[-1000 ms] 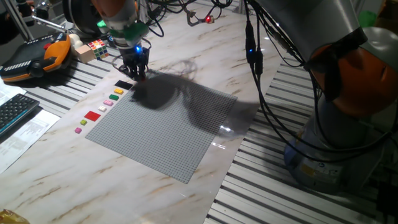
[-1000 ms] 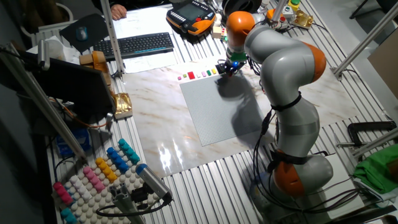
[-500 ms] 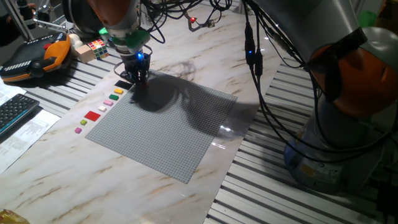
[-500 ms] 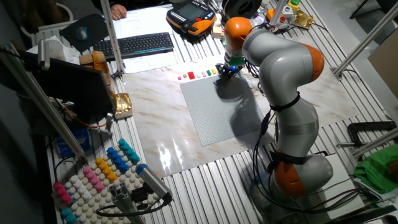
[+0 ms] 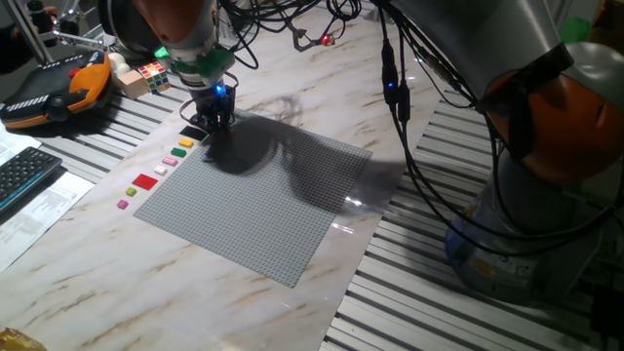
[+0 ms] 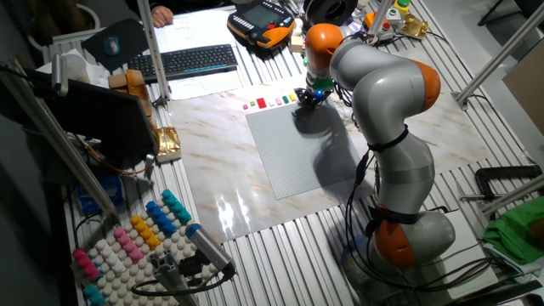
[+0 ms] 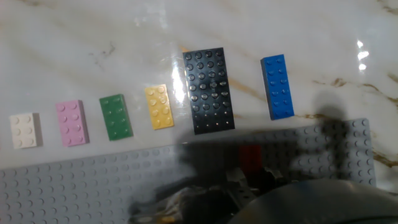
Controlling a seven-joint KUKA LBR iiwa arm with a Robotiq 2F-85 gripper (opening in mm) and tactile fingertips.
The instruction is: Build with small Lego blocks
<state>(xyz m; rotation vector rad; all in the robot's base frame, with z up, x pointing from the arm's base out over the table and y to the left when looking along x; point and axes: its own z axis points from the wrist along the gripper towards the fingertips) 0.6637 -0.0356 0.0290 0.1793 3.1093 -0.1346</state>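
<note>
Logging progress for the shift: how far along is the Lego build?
Done: nothing visibly built on the grey baseplate. In hand: the gripper sits low at its corner, something red beneath; grasp unclear. Left: blue, black, yellow, green, pink and white blocks lie loose.

Pale marble-patterned surface point(image 5: 292, 58), veined brown, glossy with glare. Ribbed metal slats point(image 5: 409, 302) along its edges. Black keyboard point(image 6: 194, 59) and sheets of paper point(image 6: 200, 34) at the far side, beside an orange and black handheld controller point(image 6: 259, 19). Multicoloured puzzle cube point(image 5: 152, 72) near that controller. Rack of coloured pegs point(image 6: 127, 242) in pink, white and blue in the near corner. Green cloth point(image 6: 517, 231) at the right edge. Tangled black cables point(image 5: 292, 15) overhead.
</note>
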